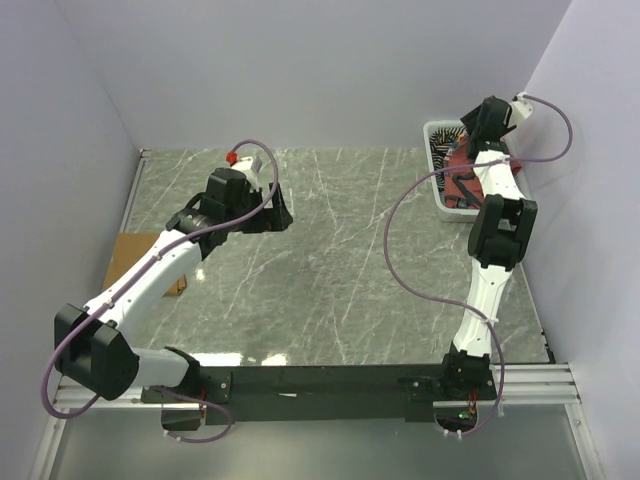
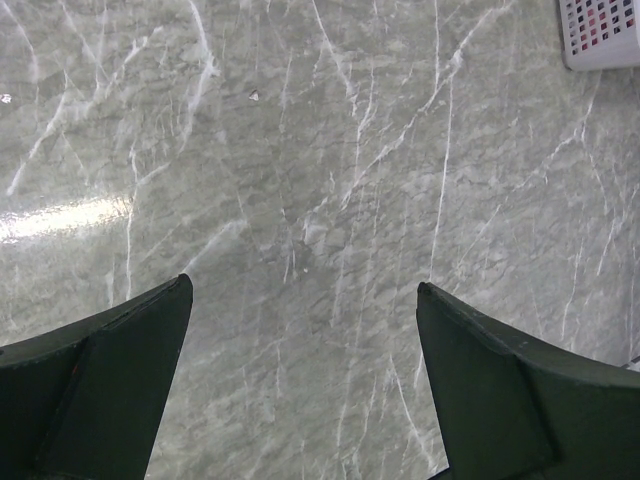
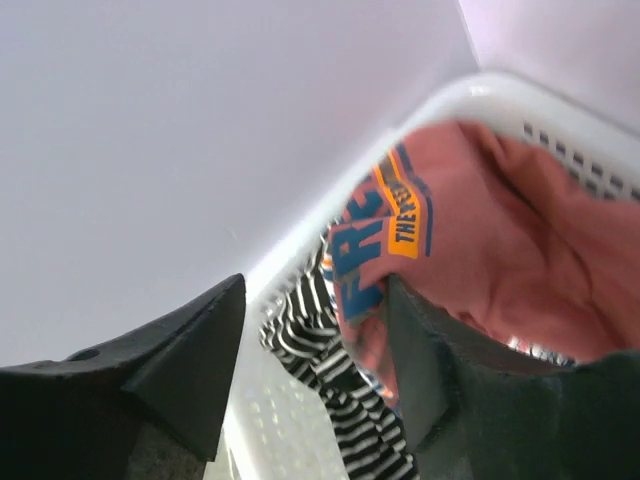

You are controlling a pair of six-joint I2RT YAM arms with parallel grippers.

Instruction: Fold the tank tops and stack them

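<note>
We're looking down on a grey-green marble-patterned table (image 1: 340, 270), veined with white streaks and glossy enough to throw a bright band of glare along its near edge. In the far right corner sits a white plastic mesh basket (image 1: 432, 172), standing straight on the stone close to the right wall. Over on the left edge we've got a flat brown piece of cardboard (image 1: 135, 255), only partly in our view. Up close, there are two tiny pale specks (image 2: 253, 96) on the surface.

Glossy marbled table (image 1: 330, 260), plastic mesh basket (image 3: 262, 425), cloth tank tops (image 3: 520, 250)
</note>
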